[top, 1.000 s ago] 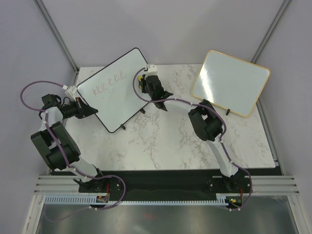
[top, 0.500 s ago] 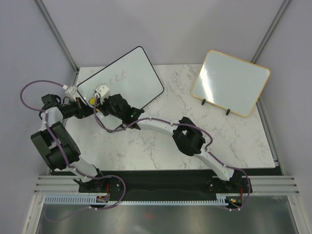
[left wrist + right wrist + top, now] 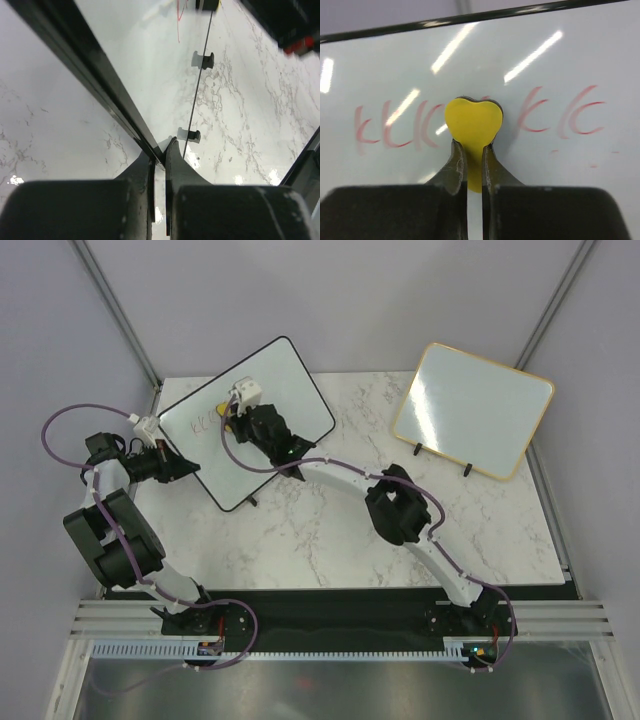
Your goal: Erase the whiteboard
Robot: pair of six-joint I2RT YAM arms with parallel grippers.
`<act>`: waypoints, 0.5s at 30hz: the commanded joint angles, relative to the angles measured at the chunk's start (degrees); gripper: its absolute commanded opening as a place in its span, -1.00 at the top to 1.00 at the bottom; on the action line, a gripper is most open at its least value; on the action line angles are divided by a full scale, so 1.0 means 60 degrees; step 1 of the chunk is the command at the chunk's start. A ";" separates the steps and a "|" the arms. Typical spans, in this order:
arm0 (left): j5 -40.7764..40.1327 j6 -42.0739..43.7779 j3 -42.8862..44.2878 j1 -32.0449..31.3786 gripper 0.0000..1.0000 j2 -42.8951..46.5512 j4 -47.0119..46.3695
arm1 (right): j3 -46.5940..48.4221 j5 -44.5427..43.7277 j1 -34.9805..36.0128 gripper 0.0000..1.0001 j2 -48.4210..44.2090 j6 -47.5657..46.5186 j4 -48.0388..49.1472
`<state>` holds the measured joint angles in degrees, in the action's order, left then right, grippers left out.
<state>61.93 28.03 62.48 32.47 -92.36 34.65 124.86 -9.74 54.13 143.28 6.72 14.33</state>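
Observation:
The black-framed whiteboard (image 3: pixel 270 380) stands tilted at the back left of the table, with faint red marker scribbles (image 3: pixel 203 423) on its left part. My left gripper (image 3: pixel 188 467) is shut on the board's black frame (image 3: pixel 95 80) at its lower left edge. My right gripper (image 3: pixel 232 420) is shut on a yellow heart-shaped eraser (image 3: pixel 473 124) and holds it against the board face, over the middle of the red scribbles (image 3: pixel 580 116), which show on both sides of it.
A gold-framed white board (image 3: pixel 470 410) stands at the back right on black feet. The marble tabletop (image 3: pixel 330 530) lies in front of both boards. My right arm (image 3: pixel 400 510) stretches diagonally across the table's middle. Grey walls close in on both sides.
My right gripper swept left across the board from its right edge, then came back a little to the right and up. Fewer red marks show now. The left gripper has not moved.

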 commanded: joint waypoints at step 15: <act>-0.1577 0.1934 0.0046 -0.0065 0.96 0.0246 -0.1132 | 0.2114 0.0772 0.0248 1.00 0.1827 -0.0461 0.0907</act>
<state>62.46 27.03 62.46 32.67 -92.36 36.84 135.20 -12.47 48.90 150.10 6.11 19.22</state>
